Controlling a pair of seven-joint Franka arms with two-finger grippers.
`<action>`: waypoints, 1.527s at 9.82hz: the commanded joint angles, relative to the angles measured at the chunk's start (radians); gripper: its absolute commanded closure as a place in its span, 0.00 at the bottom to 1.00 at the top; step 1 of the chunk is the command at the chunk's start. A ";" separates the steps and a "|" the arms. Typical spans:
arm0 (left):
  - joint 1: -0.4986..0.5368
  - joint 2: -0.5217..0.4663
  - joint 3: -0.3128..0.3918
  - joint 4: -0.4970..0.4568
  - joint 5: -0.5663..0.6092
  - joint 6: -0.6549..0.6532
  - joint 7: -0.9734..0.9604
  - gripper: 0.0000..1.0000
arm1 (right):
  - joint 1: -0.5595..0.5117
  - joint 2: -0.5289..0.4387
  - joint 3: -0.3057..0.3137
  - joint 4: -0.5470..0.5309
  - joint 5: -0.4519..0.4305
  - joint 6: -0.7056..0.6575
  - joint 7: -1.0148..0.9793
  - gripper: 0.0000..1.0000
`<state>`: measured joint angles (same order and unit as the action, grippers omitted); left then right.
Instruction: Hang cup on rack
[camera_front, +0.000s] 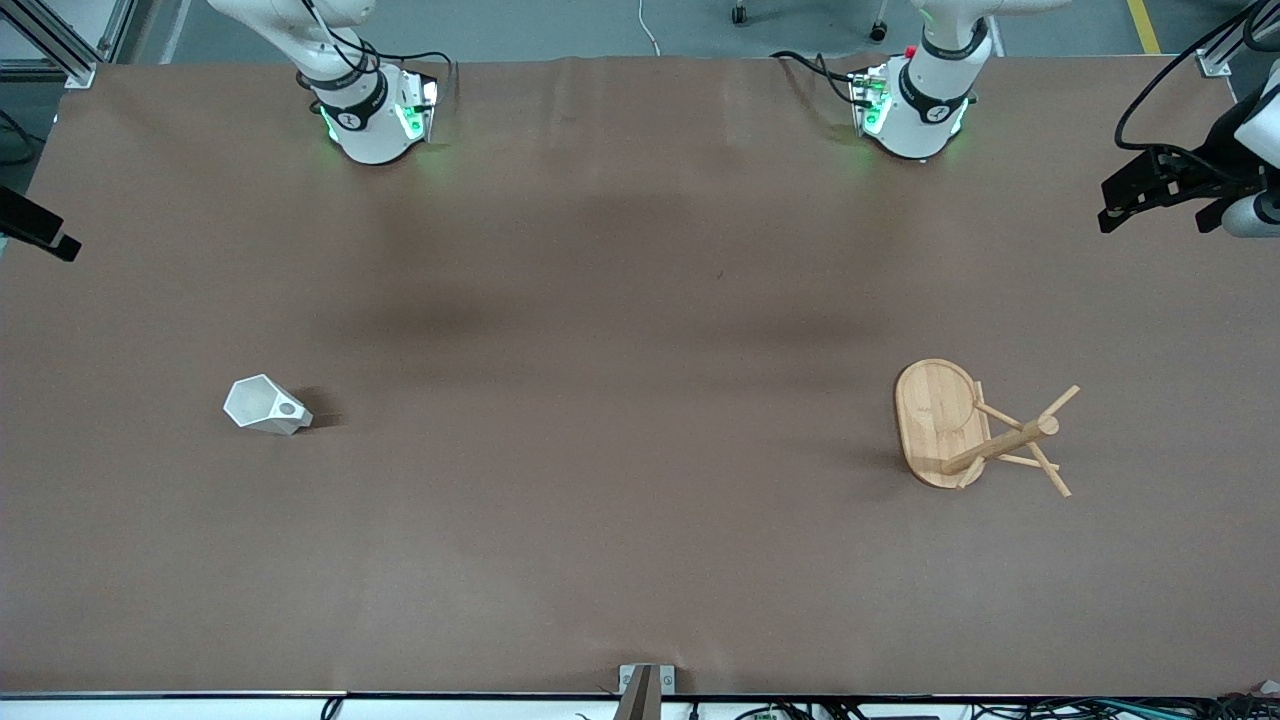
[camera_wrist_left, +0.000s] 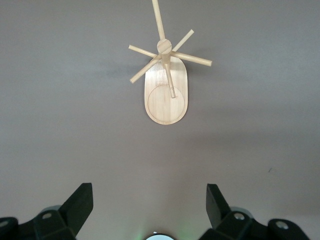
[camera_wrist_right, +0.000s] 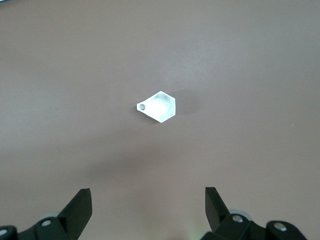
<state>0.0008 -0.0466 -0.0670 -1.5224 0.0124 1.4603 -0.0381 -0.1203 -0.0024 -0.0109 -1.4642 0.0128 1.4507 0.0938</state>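
Note:
The small white faceted cup (camera_front: 262, 405) sits on the brown table toward the right arm's end, its tab handle with a round hole (camera_front: 288, 408) showing. It also shows in the right wrist view (camera_wrist_right: 159, 106), its open rim facing the camera. My right gripper (camera_wrist_right: 148, 200) is open and empty, high over the table beside the cup. The bamboo rack (camera_front: 975, 430) stands upright toward the left arm's end, with an oval base (camera_front: 930, 415) and slanted pegs. My left gripper (camera_wrist_left: 150, 200) is open and empty, high over the table beside the rack (camera_wrist_left: 166, 90).
Both arm bases (camera_front: 375, 115) (camera_front: 915, 105) stand at the table's back edge. Dark arm hardware shows at the front view's side edges (camera_front: 1165, 185) (camera_front: 35, 225). A metal bracket (camera_front: 645, 685) sits at the table's front edge.

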 joint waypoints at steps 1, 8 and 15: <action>0.002 0.017 -0.004 -0.005 0.018 -0.014 0.012 0.00 | 0.019 -0.005 -0.026 0.002 -0.008 -0.006 0.009 0.00; 0.005 0.033 0.001 -0.004 0.011 -0.014 0.017 0.00 | 0.008 0.004 -0.038 0.004 -0.010 -0.003 -0.005 0.00; -0.001 0.045 -0.002 -0.004 0.008 -0.014 0.018 0.00 | 0.005 0.149 -0.038 -0.276 -0.010 0.352 -0.029 0.00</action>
<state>0.0007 -0.0215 -0.0671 -1.5221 0.0125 1.4602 -0.0381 -0.1130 0.1386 -0.0471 -1.6652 0.0126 1.7267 0.0864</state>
